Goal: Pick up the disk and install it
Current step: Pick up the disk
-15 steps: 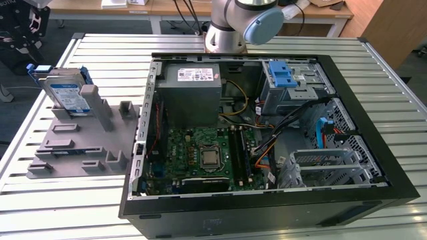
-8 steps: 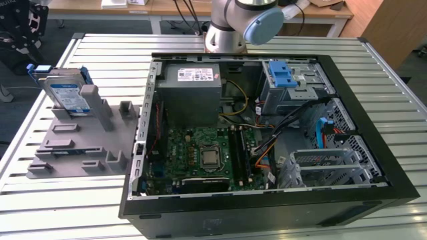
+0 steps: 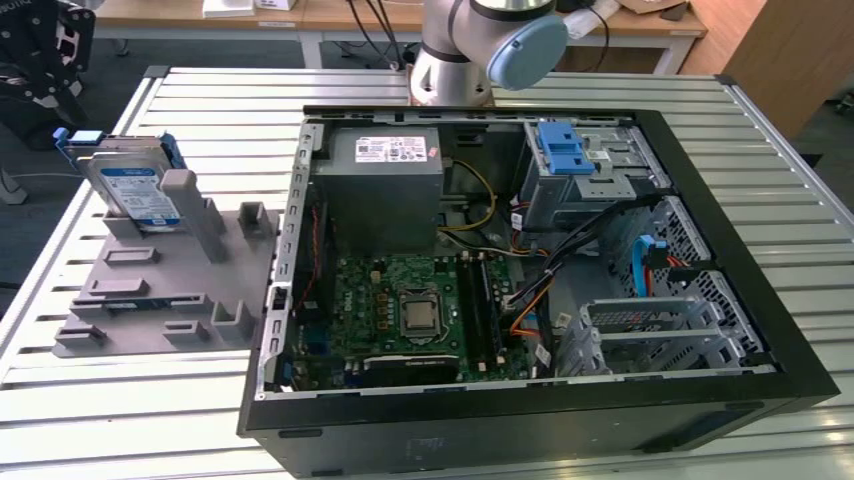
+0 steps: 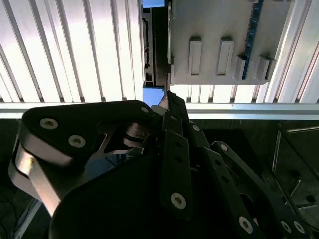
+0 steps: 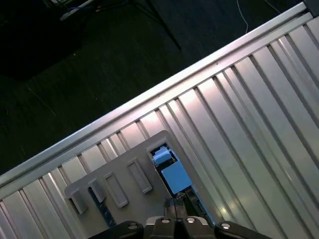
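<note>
disk (image 3: 134, 192) stands upright in grey holder (image 3: 147, 300), beside open computer case (image 3: 787, 340). gripper (image 4: 170, 112) hangs over it, no contact; closed, empty. pick-up not yet done, install also left.

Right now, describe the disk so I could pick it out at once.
To the exterior view's left of the open computer case, a grey fixture sits on the slatted table. The disk stands on edge at its far end: silver, blue-framed, white-and-blue label, unlike the plain grey posts beside it.
</note>
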`<action>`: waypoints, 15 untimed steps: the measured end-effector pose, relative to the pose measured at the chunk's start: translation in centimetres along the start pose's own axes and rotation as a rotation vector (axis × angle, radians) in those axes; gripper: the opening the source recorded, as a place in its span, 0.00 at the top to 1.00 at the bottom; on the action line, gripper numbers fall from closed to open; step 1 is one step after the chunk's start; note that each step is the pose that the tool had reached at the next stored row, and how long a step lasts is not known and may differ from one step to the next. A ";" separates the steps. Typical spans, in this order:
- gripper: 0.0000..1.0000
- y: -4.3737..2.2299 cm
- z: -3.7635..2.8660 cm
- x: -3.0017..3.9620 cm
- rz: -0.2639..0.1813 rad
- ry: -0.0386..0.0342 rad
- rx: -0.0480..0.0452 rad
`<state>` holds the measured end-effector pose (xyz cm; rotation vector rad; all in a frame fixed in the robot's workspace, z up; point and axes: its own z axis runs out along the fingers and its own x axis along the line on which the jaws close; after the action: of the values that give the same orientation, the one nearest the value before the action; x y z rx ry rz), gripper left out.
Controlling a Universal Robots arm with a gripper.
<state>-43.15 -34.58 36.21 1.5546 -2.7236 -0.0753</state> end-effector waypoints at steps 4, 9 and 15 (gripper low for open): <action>0.89 0.00 0.03 0.00 -0.072 0.0032 -0.0015; 0.89 0.00 0.06 0.00 -0.193 0.0086 -0.0038; 0.89 0.00 0.07 0.00 -0.211 0.0092 -0.0042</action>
<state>-43.15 -34.57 36.14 1.8301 -2.5406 -0.0740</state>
